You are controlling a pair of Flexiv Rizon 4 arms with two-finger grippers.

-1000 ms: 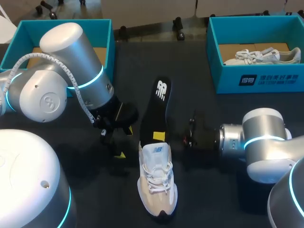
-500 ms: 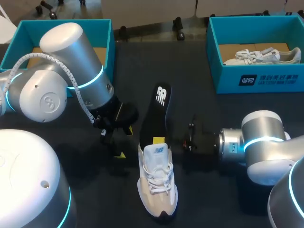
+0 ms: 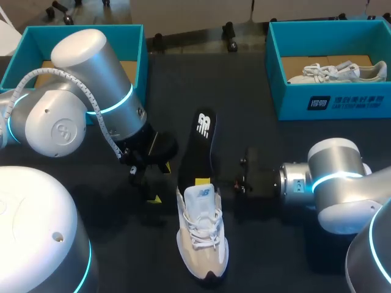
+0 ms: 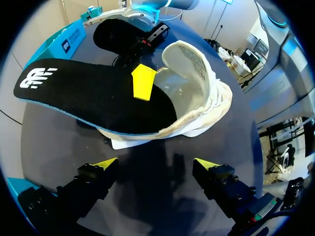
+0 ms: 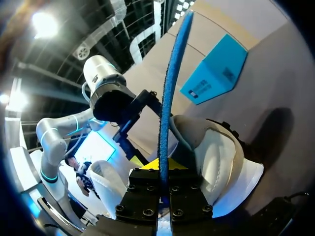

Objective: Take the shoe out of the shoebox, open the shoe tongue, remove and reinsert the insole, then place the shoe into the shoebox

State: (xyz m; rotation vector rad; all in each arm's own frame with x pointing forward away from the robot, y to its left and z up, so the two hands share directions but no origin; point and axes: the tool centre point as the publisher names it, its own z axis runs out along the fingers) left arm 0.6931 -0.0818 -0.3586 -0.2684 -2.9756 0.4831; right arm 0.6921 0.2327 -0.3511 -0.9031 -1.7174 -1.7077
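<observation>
Surface: dark matte table top (image 3: 244, 122), carrying every item listed below.
Shoe (image 3: 202, 238): white and beige, upright on its sole near the table's middle, tongue raised.
Insole (image 3: 200, 143): black; one end sits inside the shoe's opening, and the printed end projects beyond the shoe toward the far side.
Right gripper (image 3: 239, 180): just beside the shoe's opening; fingers clamped on the insole's edge, with one yellow tip (image 4: 143, 81) on its upper face. The opposing finger is hidden, apparently beneath.
Left gripper (image 4: 155, 164): near the shoe's opposite side, fingers wide apart, holding nothing, not touching the shoe.
Left shoebox (image 3: 30, 30): teal, well apart from the shoe, partly blocked by the left arm (image 3: 91, 79).
Right shoebox (image 3: 293, 101): teal, well apart from the shoe, holding a second white shoe (image 3: 336, 72).
</observation>
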